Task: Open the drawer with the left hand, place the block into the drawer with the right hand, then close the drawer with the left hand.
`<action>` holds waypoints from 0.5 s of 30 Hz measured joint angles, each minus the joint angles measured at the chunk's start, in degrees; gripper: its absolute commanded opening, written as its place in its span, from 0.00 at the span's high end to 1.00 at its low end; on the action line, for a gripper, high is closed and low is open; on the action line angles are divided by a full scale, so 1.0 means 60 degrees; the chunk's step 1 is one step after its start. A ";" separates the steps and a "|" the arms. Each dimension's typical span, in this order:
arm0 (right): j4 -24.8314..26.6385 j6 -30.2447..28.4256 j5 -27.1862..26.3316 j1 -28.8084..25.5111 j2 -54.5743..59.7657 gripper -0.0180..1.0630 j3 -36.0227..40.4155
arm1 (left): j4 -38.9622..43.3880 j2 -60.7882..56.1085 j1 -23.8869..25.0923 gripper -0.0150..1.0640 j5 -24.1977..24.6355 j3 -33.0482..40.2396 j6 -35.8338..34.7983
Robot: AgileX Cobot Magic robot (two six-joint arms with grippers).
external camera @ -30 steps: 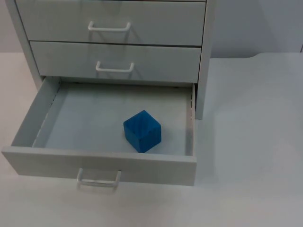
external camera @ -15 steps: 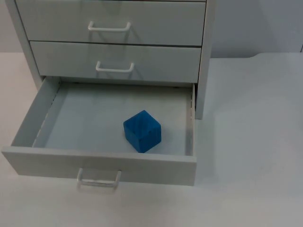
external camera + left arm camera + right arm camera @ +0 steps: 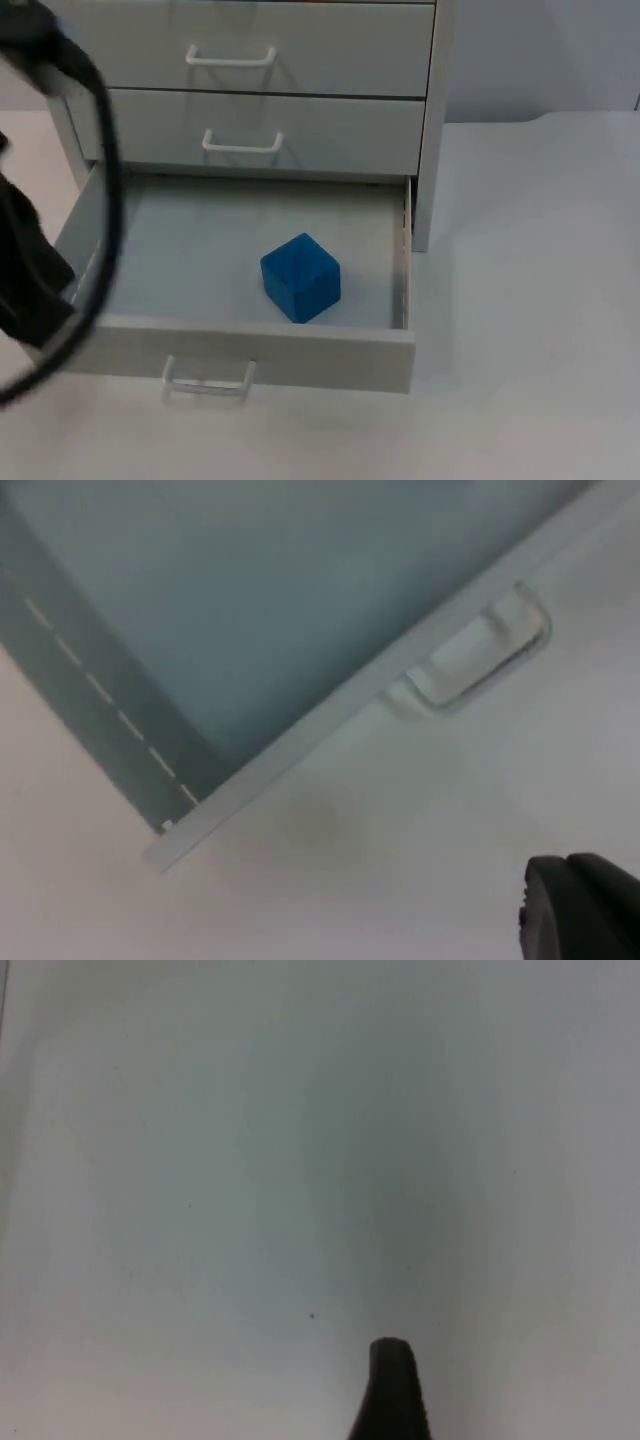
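**Top view: block sitting in the open bottom drawer, left arm alongside it**

Top view is showing the bottom drawer [image 3: 250,255] of the grey cabinet [image 3: 430,120] standing pulled out over the white table [image 3: 530,300]. The blue block [image 3: 300,277] is lying on the drawer's floor, near the front panel and a little toward the drawer's right wall, touching neither. The drawer's handle [image 3: 208,378] is jutting from the front panel, with nothing gripping it. The two drawers above are sitting shut.

The left arm [image 3: 35,265] is hanging beside the drawer's left wall, overlapping its front corner. In the left wrist view, the left gripper [image 3: 585,912] is hovering over bare table just outside the drawer's front panel, apart from the handle; its fingers are together.

The right gripper [image 3: 392,1390] is waiting over bare table, its finger state not discernible.
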 measured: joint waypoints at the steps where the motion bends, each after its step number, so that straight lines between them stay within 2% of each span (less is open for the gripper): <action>1: 0.0000 0.0000 0.0000 0.0000 0.0000 0.44 0.0000 | 0.0411 0.0287 -0.0357 0.99 0.0000 -0.0014 -0.0390; 4: 0.0000 0.0000 0.0000 0.0000 0.0000 0.44 0.0000 | 0.1743 0.1243 -0.1466 0.99 -0.0023 -0.0014 -0.1450; 6: 0.0000 0.0000 0.0000 0.0000 0.0000 0.44 0.0000 | 0.2103 0.1467 -0.1757 0.99 -0.0075 -0.0014 -0.1752; 9: 0.0000 0.0000 -0.0005 0.0000 0.0000 0.44 0.0000 | 0.3513 0.2186 -0.2717 0.99 -0.0505 -0.0020 -0.2869; 15: 0.0000 0.0000 -0.0042 0.0000 0.0000 0.44 0.0000 | 0.4222 0.2717 -0.3173 0.99 -0.1341 -0.0020 -0.3278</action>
